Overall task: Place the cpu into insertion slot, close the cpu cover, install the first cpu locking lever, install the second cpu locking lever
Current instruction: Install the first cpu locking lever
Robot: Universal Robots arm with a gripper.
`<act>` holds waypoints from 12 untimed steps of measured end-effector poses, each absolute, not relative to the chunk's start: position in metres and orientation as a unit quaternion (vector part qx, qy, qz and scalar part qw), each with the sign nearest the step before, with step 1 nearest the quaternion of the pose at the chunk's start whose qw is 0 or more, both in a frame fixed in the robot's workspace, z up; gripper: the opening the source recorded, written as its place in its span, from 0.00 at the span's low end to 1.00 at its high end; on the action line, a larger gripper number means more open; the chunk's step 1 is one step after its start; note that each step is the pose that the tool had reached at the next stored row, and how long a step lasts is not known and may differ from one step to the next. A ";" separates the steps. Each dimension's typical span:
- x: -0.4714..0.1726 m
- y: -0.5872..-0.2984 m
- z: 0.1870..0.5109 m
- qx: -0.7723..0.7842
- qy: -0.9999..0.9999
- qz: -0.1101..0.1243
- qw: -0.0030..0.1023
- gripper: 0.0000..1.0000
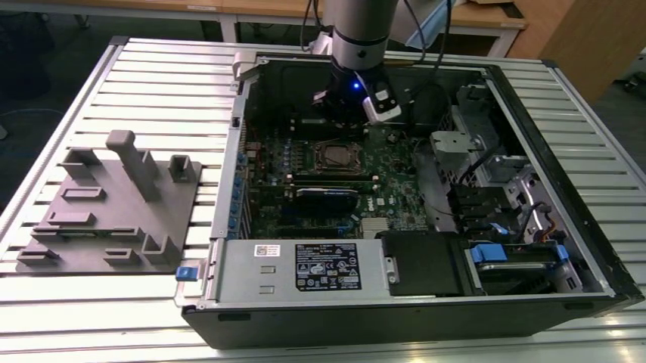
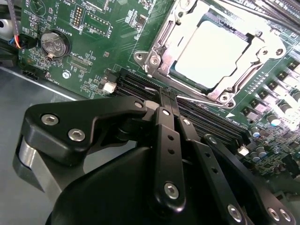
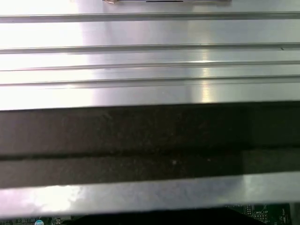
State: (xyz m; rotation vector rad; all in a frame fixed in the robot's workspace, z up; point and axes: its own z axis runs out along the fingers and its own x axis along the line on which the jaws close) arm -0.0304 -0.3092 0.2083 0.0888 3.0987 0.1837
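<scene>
Black hand [image 2: 165,101] is seen closest in the second wrist view, fingers [image 2: 164,140] pressed together, nothing pinched. Just beyond its tip, the cpu [image 2: 212,54] is seated in the slot [image 2: 152,58], with the cover [image 2: 255,44] laid down around it. In the exterior view the arm [image 1: 358,34] is held over the open case [image 1: 404,318] on the counter [image 1: 151,76], above the socket. A grey fixture [image 1: 111,208] is set at the exterior view's left.
</scene>
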 end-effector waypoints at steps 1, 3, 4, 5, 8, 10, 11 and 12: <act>-0.030 -0.309 0.208 0.029 0.998 0.059 0.018 0.11; -0.030 -0.309 0.208 0.029 0.998 0.059 0.017 0.11; -0.029 -0.309 0.207 0.029 0.998 0.059 0.017 0.11; -0.029 -0.309 0.207 0.029 0.998 0.059 0.017 0.11; -0.028 -0.309 0.206 0.029 0.998 0.059 0.017 0.11; -0.027 -0.309 0.205 0.029 0.998 0.059 0.017 0.11; -0.027 -0.309 0.205 0.029 0.998 0.059 0.016 0.11; -0.027 -0.309 0.205 0.029 0.998 0.059 0.016 0.11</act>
